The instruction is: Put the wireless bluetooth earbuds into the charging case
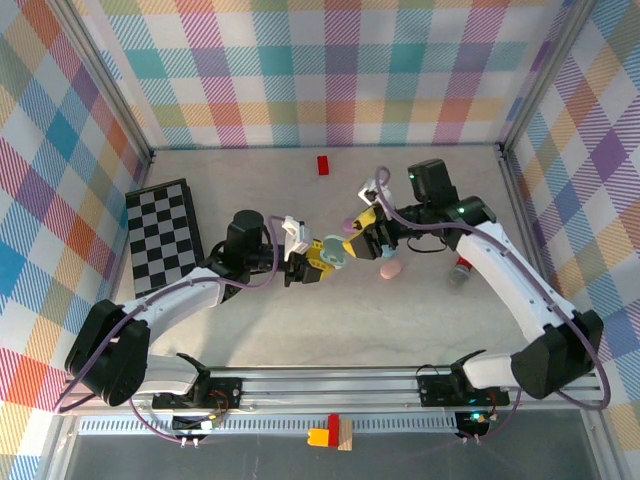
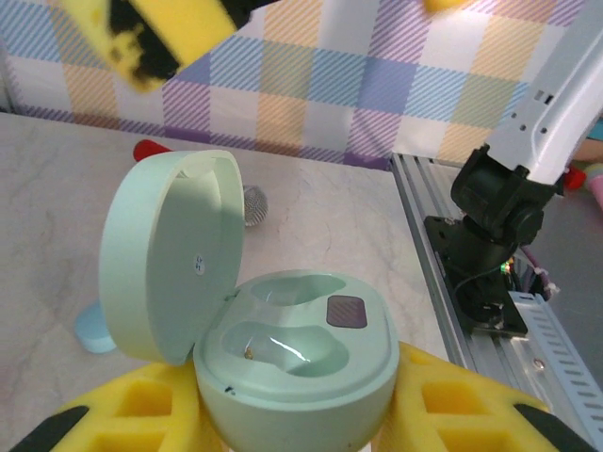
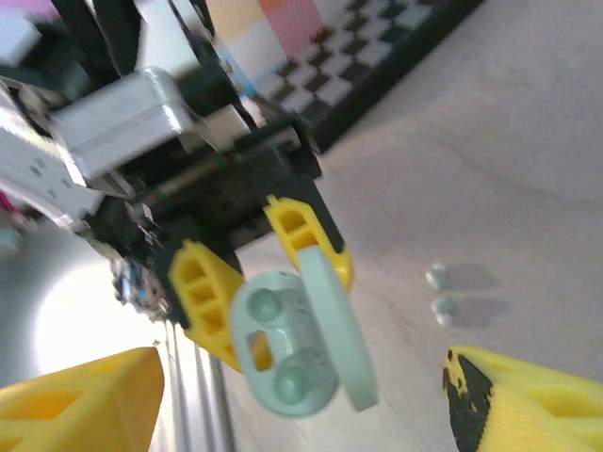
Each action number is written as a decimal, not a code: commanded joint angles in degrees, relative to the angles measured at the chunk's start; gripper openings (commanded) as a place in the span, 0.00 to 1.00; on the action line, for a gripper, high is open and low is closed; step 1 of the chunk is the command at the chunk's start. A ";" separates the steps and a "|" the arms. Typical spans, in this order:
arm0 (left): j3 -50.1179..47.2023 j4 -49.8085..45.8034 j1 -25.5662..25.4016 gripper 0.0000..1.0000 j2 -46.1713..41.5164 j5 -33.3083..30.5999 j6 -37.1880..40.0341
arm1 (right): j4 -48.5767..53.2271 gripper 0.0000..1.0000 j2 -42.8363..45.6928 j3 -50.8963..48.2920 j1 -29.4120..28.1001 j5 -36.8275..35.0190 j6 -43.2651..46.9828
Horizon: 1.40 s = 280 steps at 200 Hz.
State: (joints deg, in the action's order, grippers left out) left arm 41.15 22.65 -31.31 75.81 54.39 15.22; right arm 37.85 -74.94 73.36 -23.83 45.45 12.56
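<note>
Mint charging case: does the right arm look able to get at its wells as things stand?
Probably yes. The left gripper holds the mint charging case with its lid swung aside, its wells facing the open right gripper, with nothing between them.

A robot test cell of a laboratory kind is indicated. A pale marbled tabletop [image 1: 260, 190] is enclosed on three sides by walls [image 1: 330, 70] covered in pastel plaid and framed by bare metal posts [image 1: 112, 95]. A cabled left arm [image 1: 170, 310] and right arm [image 1: 510, 270] are bolted to an aluminium rail [image 1: 330, 381] at the near edge, and a black-and-white checkered board [image 1: 165, 235] is laid flat at the left.
</note>
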 commanded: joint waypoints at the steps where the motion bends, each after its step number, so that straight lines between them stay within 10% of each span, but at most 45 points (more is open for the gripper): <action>1: -1.90 7.58 0.91 0.29 -2.19 -0.62 -3.36 | -10.27 0.77 4.01 -2.93 5.01 4.16 -12.79; 64: -8.10 26.28 4.43 0.29 -3.55 -5.13 -12.26 | -17.67 0.72 -1.59 -10.88 6.33 -11.63 -37.42; 141: -13.74 40.10 13.82 0.30 -5.47 -7.07 -21.18 | -19.99 0.67 -17.43 -12.57 -4.38 -22.14 -42.32; 189: -15.66 47.98 20.84 0.30 -4.95 -5.91 -27.15 | -17.47 0.43 -28.34 -4.82 -11.56 -26.82 -41.89; 280: -17.48 53.74 24.93 0.31 -3.87 -5.35 -30.60 | -7.95 0.42 -44.71 12.49 -17.04 -29.98 -37.07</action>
State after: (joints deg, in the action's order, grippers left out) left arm 24.40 72.42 -7.29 72.05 47.46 -14.52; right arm 25.41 -116.57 82.89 -39.92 15.62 -26.87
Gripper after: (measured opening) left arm 0.342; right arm 0.422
